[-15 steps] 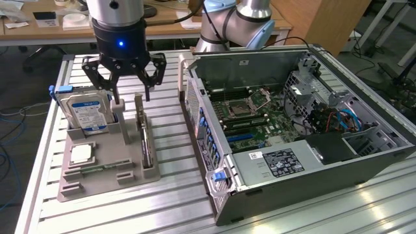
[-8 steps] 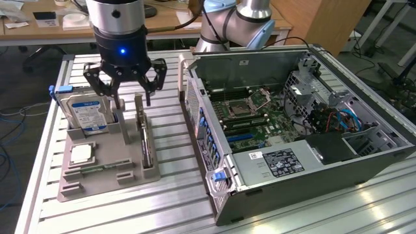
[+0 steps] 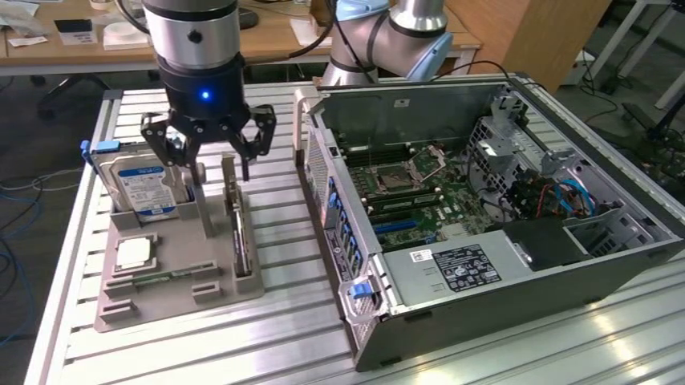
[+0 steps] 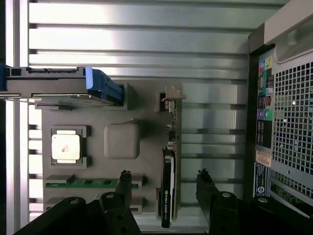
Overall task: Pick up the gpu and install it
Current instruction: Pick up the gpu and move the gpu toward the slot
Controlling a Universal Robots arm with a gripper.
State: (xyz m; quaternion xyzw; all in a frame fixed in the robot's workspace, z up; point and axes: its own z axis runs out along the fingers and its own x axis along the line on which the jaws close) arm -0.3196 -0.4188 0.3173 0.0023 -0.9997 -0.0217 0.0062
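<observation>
Wrist view has my hand (image 4: 164, 176) spread wide, one finger on each side of the gpu (image 4: 167, 196) and neither touching it as far as I can tell. The gpu stands on edge in its slot in the grey tray (image 4: 98, 117).

In the exterior view my hand (image 3: 220, 172) hangs over the tray's (image 3: 172, 301) far end, with the gpu (image 3: 241, 237) running from below it toward 6 o'clock.

The risk, as I judge it, is alignment. The card is very slim, so if I am off-centre a finger could land on its top edge or on the slot wall. A lopsided grip could also tilt it and jam it in the slot. The hard drive (image 3: 144, 188) stands just at 9 o'clock of my hand, near enough for a finger to clip it.

The open computer case (image 3: 599, 273) lies at 3 o'clock of the tray. Its wall is near that side of the card.

Both sit on a ribbed aluminium desk (image 3: 289, 337) whose grooves could catch a dropped card. Wooden furniture fills the room at 12 o'clock, and cables trail on the floor at 9 o'clock.
</observation>
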